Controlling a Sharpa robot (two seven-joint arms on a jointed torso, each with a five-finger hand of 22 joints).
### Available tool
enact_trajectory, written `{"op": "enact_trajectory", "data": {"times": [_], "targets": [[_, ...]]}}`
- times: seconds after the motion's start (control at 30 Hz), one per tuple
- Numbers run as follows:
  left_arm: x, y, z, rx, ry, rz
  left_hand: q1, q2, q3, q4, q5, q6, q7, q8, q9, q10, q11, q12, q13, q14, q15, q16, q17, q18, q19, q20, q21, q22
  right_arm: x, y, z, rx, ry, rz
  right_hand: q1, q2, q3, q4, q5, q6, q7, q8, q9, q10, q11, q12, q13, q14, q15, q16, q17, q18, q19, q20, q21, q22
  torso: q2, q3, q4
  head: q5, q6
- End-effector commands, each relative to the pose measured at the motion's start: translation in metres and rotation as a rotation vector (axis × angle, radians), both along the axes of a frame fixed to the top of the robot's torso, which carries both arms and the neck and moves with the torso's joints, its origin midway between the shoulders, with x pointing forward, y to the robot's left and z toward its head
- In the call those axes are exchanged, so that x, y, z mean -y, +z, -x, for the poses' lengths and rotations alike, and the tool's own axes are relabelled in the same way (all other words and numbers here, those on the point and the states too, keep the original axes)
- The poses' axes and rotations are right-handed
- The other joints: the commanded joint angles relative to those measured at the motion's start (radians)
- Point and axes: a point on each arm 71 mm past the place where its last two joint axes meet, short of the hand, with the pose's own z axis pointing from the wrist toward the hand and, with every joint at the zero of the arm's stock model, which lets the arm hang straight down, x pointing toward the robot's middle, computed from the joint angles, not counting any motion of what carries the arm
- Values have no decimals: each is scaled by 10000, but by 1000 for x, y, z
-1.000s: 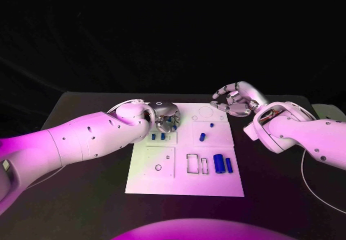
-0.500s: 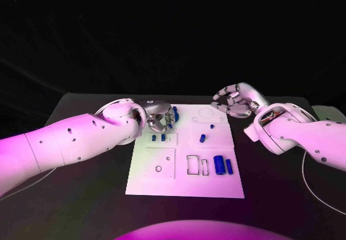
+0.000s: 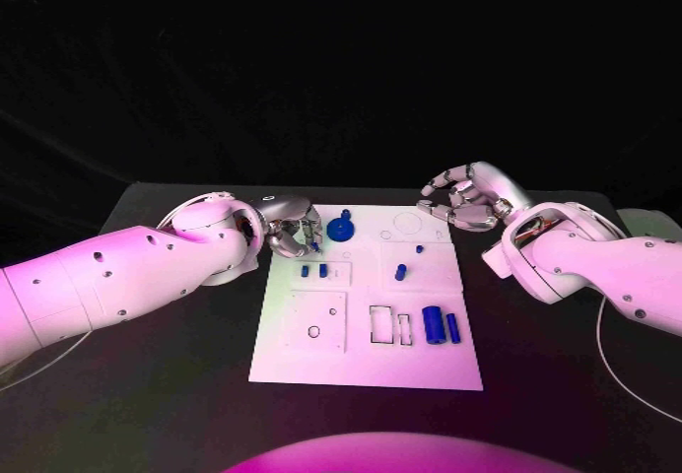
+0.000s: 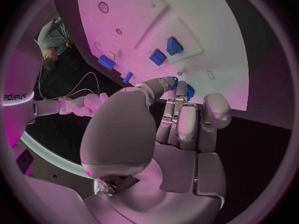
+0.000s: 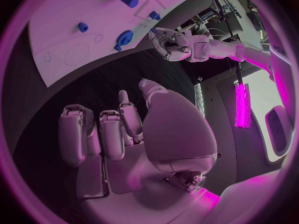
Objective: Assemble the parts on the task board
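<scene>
The white board (image 3: 367, 305) is laid in the middle of the black table (image 3: 170, 325), its long sides running from near to far. Near its far left corner a round blue part (image 3: 341, 231) with a small stem is seen standing on the board. The left hand (image 3: 289, 227) is placed just to the left of that part, over the board's far left edge, with its fingers bent inward towards it. Whether the fingertips touch the part cannot be told: in the head view the contact is too small to make out, and in the left wrist view the part (image 4: 189, 91) is mostly covered by the hand's own fingers (image 4: 181, 115), only a blue sliver being seen past them.

The right hand (image 3: 465, 200) is held above the table just beyond the board's far right corner, apart from the board. Its fingers are curled in towards the palm, and nothing is seen held in them in either the head view or the right wrist view (image 5: 118, 134).

Further blue parts are set on the board: two small blocks (image 3: 312, 269) left of centre, a slanted peg (image 3: 401, 271) in the middle, a tiny piece (image 3: 418, 248) beyond it, and two upright-lying cylinders (image 3: 441, 325) at the near right, beside two rectangular outlines whose detail is hard to read.
</scene>
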Motion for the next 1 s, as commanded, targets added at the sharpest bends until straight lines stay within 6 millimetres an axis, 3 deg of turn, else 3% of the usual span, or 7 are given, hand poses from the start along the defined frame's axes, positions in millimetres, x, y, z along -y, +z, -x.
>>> {"op": "enact_trajectory", "data": {"times": [0.03,0.63,1.0], "targets": [[-2,-1,-1,-311,133,4,-87,6,-11,-24,-40,41,46,-46,10,60,1,-70,-17,28,4,-7,-21,-125,20,64,55,0,-1,0,1,70,91,13,-48,-54,73,-2,66,-43,-23,56,-14,-10,-12,0,299,518,-92,-42,651,110,-8,-92,-26,1233,9,-4,1,30,1],[2,-7,-9,-351,189,-158,-99,1,-15,-26,-42,46,46,-59,11,76,2,-98,-19,14,6,-20,-64,-124,19,61,56,2,-3,0,0,51,113,10,-48,-54,73,-2,66,-43,-23,56,-14,-10,-12,0,299,518,-92,-42,651,110,-8,-92,-26,1233,11,16,-20,55,-47],[7,-11,-13,-346,87,-318,-110,-5,-20,-30,-47,41,50,-78,10,86,5,-128,-21,-7,10,-38,-117,-120,14,53,54,-1,-3,0,0,47,119,9,-48,-54,73,-2,66,-43,-23,56,-14,-10,-12,0,299,518,-92,-42,651,110,-8,-92,-26,1233,9,4,-9,16,-71]]}}
